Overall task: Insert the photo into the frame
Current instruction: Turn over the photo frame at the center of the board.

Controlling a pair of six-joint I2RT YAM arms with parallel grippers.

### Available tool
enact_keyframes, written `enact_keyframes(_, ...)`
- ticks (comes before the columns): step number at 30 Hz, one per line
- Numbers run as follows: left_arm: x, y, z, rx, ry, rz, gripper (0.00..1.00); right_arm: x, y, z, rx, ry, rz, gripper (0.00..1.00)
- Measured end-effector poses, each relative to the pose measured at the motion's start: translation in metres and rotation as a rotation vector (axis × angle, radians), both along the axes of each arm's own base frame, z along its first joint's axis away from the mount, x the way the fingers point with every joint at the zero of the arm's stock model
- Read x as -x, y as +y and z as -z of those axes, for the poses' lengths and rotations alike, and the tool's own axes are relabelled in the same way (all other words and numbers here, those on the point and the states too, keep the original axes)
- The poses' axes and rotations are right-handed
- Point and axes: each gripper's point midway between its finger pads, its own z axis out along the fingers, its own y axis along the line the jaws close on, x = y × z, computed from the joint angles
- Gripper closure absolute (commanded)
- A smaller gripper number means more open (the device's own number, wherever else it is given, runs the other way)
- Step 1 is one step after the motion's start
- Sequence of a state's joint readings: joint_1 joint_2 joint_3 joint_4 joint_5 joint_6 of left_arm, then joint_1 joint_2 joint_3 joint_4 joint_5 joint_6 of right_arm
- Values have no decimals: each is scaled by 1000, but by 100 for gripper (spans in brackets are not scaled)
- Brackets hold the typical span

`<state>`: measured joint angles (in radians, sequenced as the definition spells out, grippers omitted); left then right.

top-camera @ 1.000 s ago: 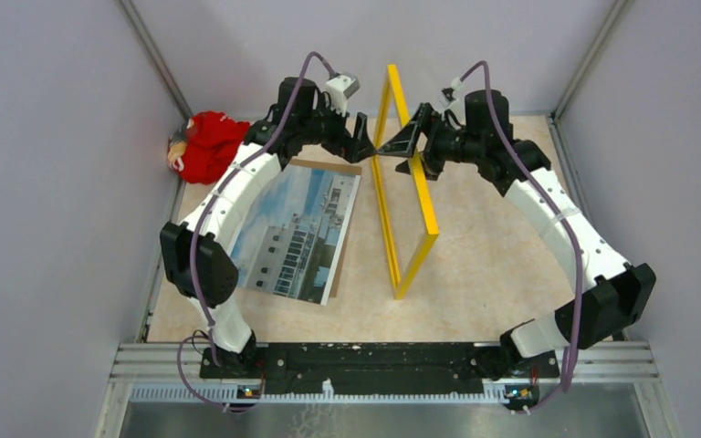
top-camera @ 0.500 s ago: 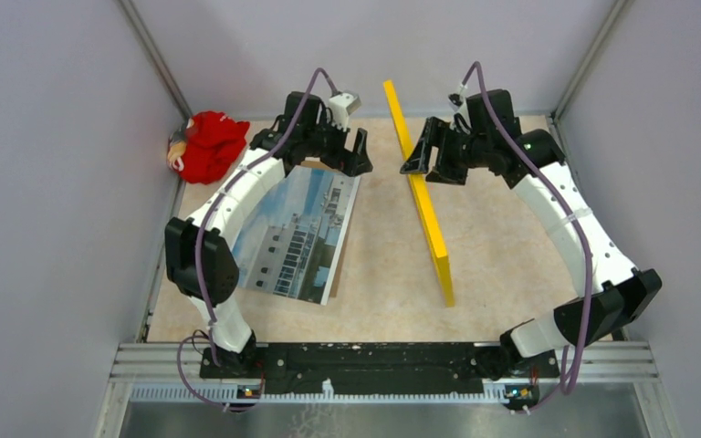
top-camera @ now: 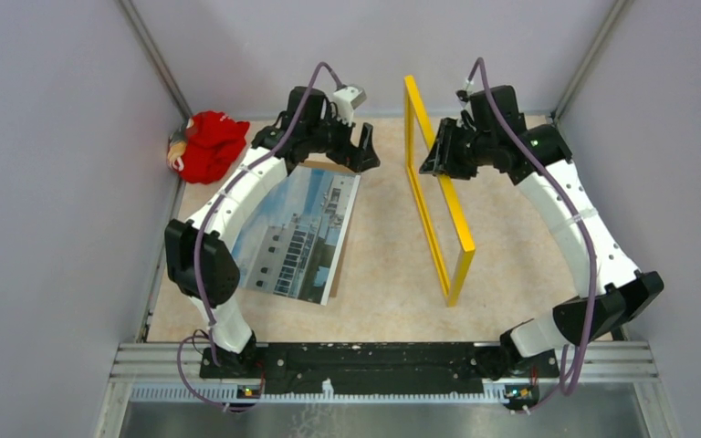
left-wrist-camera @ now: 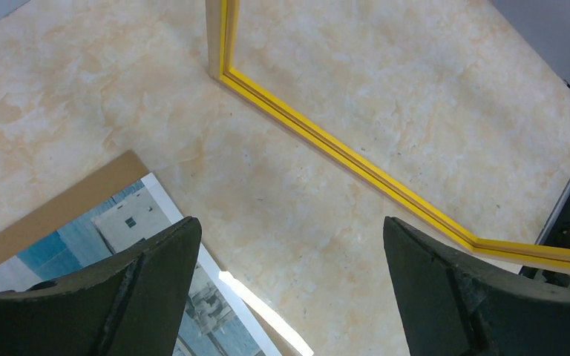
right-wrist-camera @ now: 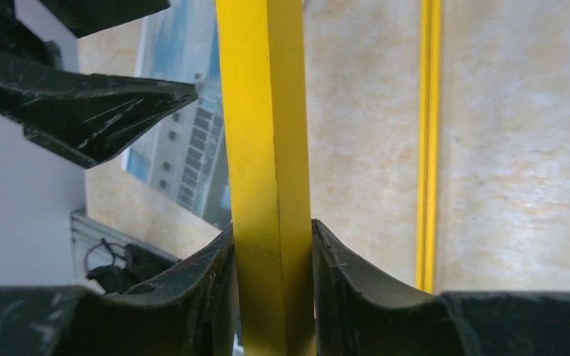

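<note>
So, table (top-camera: 379,265): beige marbled top, grey walls on three sides.
Red bundle (top-camera: 208,144): far left corner, against the wall, soft-looking; can't tell what it is.
Photo (top-camera: 297,233): flat and face up on the left part of the table, white building and blue sky showing, partly under the left arm; apart from the frame, bare table between them.
Backing board (top-camera: 333,167): brown, under the photo, only its far and right edges stick out.
Left pincer (top-camera: 368,151): fingers wide apart, holding nothing, above the far corner of the photo and board; left wrist view shows bare table between the fingers (left-wrist-camera: 156,274).
Frame (top-camera: 456,214): yellow, upright on one long edge, right of centre, running near to far; lower rail on the table, no photo in it.
Right pincer (top-camera: 432,162): clamped on the frame's upper rail about midway along it; right wrist view shows both fingers (right-wrist-camera: 208,282) pressed against the yellow bar.
</note>
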<state>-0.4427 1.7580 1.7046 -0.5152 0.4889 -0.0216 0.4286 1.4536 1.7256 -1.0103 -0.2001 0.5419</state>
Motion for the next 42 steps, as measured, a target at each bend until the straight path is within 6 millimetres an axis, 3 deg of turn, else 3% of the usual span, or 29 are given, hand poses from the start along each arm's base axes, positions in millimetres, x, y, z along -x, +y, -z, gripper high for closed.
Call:
enact_keyframes(4,1,-4,-6,11,-10,9,1,-7,-23,-11,113,-46,64,53)
enact_keyframes(7,1,-4,-5,11,-8,11,1,-14,-40,-16,197,-85,111,53)
enact_keyframes(13,4,-3,4,2,11,13,1,-16,-65,2,348,-63,156,77)
enact_keyframes(18,6,-2,12,-6,27,12,1,-16,-78,7,413,-59,181,87)
enact_keyframes(22,8,-1,21,-16,45,12,1,-18,-86,7,444,-83,205,96)
enact_keyframes(29,13,5,42,-49,81,1,1,-16,-94,10,396,-193,230,97)
enact_keyframes(37,11,13,33,-43,61,-15,1,-21,-83,10,290,-273,199,97)
enact_keyframes(42,7,19,33,-44,58,-28,1,-26,-94,15,264,-281,223,98)
